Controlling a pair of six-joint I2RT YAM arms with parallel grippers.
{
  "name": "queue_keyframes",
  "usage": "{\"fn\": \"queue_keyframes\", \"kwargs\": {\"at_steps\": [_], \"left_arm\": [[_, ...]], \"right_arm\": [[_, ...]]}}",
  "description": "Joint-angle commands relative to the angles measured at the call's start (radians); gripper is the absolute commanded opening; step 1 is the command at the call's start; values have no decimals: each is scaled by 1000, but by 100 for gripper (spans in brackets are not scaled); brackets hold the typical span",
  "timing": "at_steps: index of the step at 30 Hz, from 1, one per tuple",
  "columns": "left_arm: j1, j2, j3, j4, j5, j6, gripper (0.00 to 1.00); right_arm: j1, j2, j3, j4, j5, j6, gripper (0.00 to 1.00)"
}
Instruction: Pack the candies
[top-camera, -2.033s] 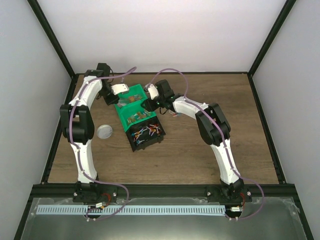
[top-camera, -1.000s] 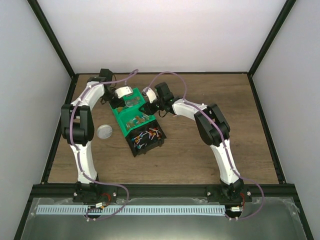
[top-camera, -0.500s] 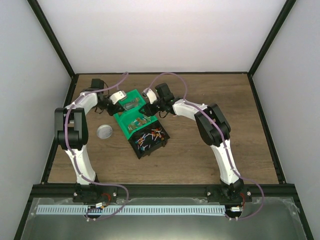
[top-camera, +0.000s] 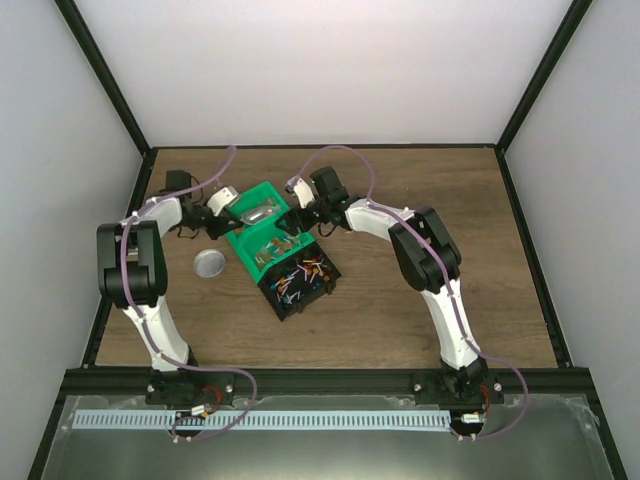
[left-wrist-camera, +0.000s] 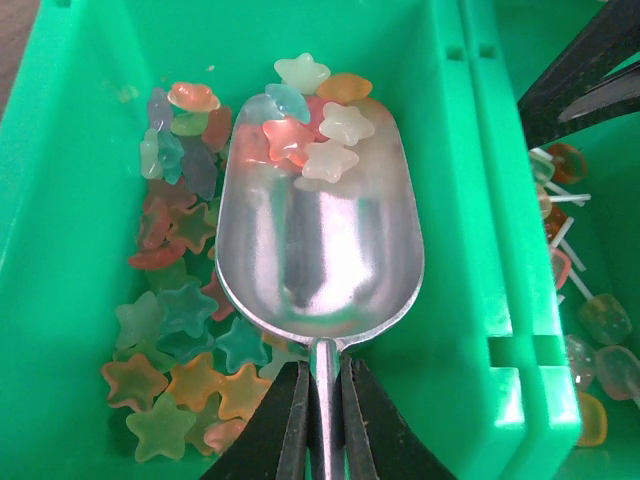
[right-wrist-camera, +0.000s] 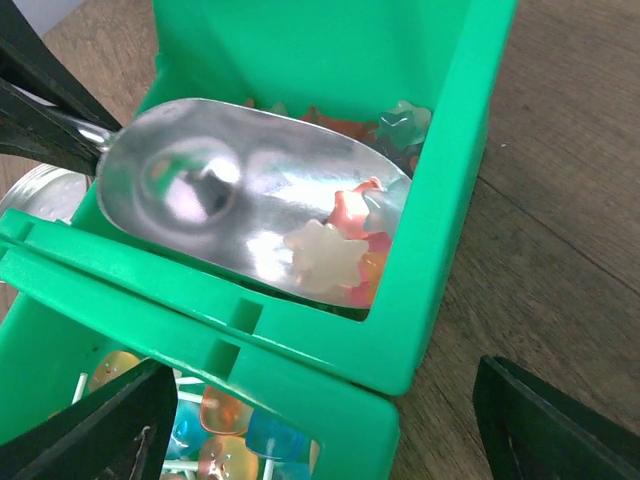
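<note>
Scoop (left-wrist-camera: 318, 250) gripped by left jaws lies in green bin (left-wrist-camera: 60, 200) — right jaws wide beside it, candies (top-camera: 298, 272) in black bin (top-camera: 287, 311).

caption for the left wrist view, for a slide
Left claw clamps the handle of a metal scoop carrying a few star-shaped gummies inside a green bin.

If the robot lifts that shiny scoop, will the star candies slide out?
Probably, if it tips. The scoop looks smooth metal, and the star candies sit loose near its open front, so they would likely slide forward. They look small, so a jerk might bounce them. The left gripper pinches only the thin handle, so it may twist.
</note>
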Motion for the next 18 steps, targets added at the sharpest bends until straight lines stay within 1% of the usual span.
{"fn": "queue_keyframes", "kwargs": {"at_steps": [1, 4, 10, 18], "left_arm": [[16, -50, -31, 13, 138, -3, 4], [27, -62, -45, 25, 139, -2, 4], [50, -57, -61, 13, 166, 32, 4], [101, -85, -81, -18, 218, 102, 4]], "right_arm": [[-4, -64, 16, 58, 28, 3, 85], [-4, -71, 14, 53, 33, 0, 88], [-5, -99, 17, 43, 24, -3, 99], [-19, -158, 15, 17, -7, 3, 100]]}}
